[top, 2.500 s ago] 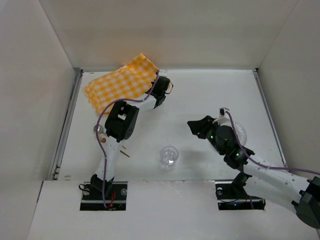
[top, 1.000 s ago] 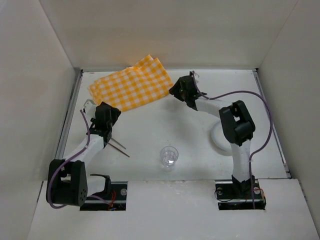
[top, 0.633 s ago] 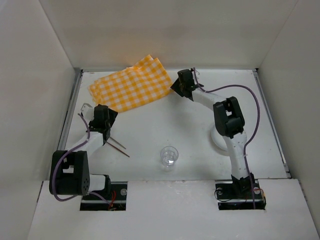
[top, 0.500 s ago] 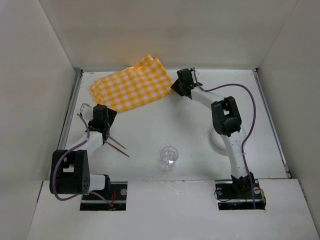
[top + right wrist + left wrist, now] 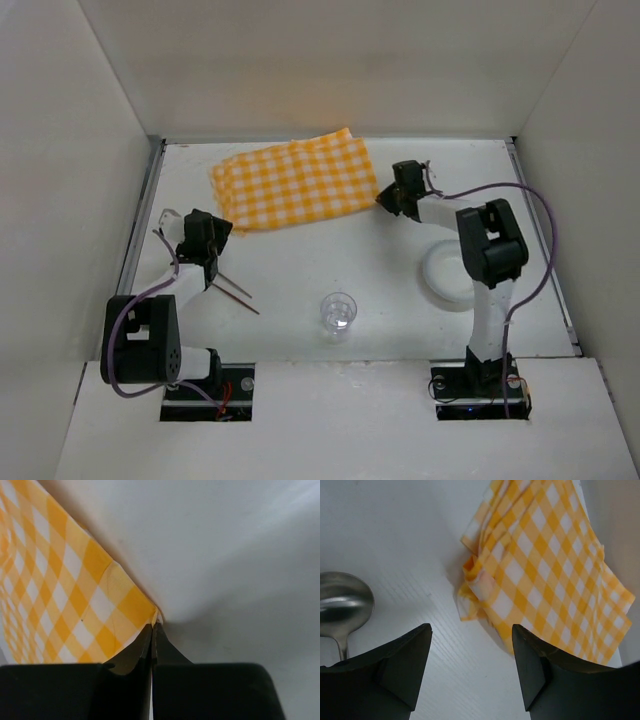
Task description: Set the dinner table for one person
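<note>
Counter: white, spans whole scene under both arms. Right hand: fingers pressed together, pinching right corner of checked cloth. Cloth lies spread on far part of counter, left edge rumpled. Left hand: spread wide, holding nothing, low at left, just near of cloth's left edge. Spoon beside it. Two thin sticks near-left. Glass upright, near centre. White dish right, partly behind right arm.
</note>
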Action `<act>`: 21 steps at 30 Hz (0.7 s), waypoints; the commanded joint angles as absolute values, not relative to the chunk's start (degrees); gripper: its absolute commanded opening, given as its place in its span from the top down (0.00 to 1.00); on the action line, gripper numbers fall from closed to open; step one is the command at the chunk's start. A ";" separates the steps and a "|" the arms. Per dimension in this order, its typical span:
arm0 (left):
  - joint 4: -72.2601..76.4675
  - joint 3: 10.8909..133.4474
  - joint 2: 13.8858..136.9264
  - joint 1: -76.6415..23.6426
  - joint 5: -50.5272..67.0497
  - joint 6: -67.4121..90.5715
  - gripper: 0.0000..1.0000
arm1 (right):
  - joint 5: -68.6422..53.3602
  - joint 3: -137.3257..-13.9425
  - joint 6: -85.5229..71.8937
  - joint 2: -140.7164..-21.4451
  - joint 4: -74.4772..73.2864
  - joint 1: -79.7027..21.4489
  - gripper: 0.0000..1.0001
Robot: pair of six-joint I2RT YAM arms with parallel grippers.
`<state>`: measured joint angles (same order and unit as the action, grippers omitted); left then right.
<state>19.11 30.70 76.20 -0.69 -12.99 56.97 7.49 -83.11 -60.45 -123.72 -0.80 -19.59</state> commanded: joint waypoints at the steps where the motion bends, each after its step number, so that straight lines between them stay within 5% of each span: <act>1: 20.03 29.71 77.51 -1.79 -7.82 59.93 0.36 | 6.86 -71.93 -62.58 -115.24 10.71 -15.69 0.96; 14: 28.83 31.12 86.22 -14.10 -2.90 71.18 0.42 | 5.98 -61.88 -60.21 -111.62 17.49 -14.90 0.75; 21: 28.04 33.39 89.11 -15.86 -7.73 73.48 0.46 | 5.89 -61.09 -59.85 -111.53 18.89 -14.90 0.71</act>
